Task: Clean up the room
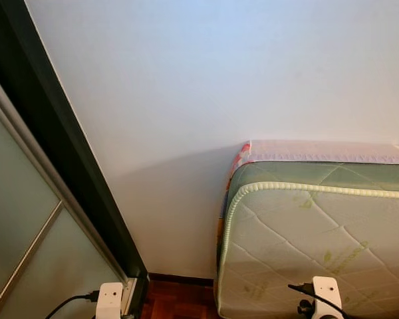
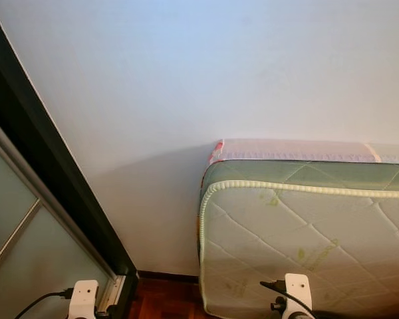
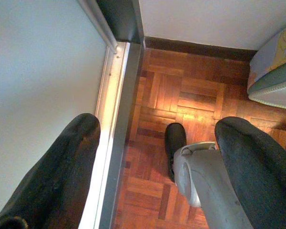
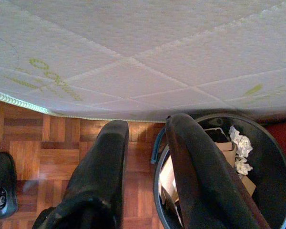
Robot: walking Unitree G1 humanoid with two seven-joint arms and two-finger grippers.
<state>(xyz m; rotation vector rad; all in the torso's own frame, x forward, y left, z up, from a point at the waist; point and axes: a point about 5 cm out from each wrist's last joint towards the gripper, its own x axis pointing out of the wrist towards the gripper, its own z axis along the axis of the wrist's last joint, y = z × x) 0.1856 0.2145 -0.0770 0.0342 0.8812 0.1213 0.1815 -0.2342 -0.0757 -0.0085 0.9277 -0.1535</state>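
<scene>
Left tool (image 3: 155, 157) nearest in its wrist view: two black fingers (image 3: 62, 176) spread wide, nothing between them. It hangs over the floor (image 3: 190, 100), dark parquet. Under it, the robot's foot (image 3: 175, 143), black toe, with a grey leg shell (image 3: 205, 181) above it. One finger sits over the door track (image 3: 115, 119), a pale metal rail along the frosted door (image 3: 38, 71).

Right tool (image 4: 145, 167): fingers (image 4: 100, 176) apart, holding nothing. It hangs just in front of the mattress (image 4: 148, 57), over the near rim of the bin (image 4: 276, 162). The bin is round and dark, and it stands on the floor touching or almost touching the mattress face; can't tell which. In the bin: crumpled paper (image 4: 240, 150) and cardboard scraps (image 4: 169, 176). A second black foot (image 4: 2, 188) shows on the floor, on the far side of the tool from the bin.

Head views: the mattress (image 1: 319, 232) stands on its long edge, leaning on the wall (image 1: 206, 86). White quilted face with green print, green side band, piped edge. A pink-edged sheet or cover (image 1: 326, 151) lies along the mattress top, against the wall. Dark skirting (image 1: 179, 279) runs from the mattress to the door frame (image 1: 60, 153), a black frame with frosted panels beside it. Two white wrist mounts with black cables, one (image 1: 110, 299) by the frame foot, one (image 1: 327, 296) in front of the mattress face.
</scene>
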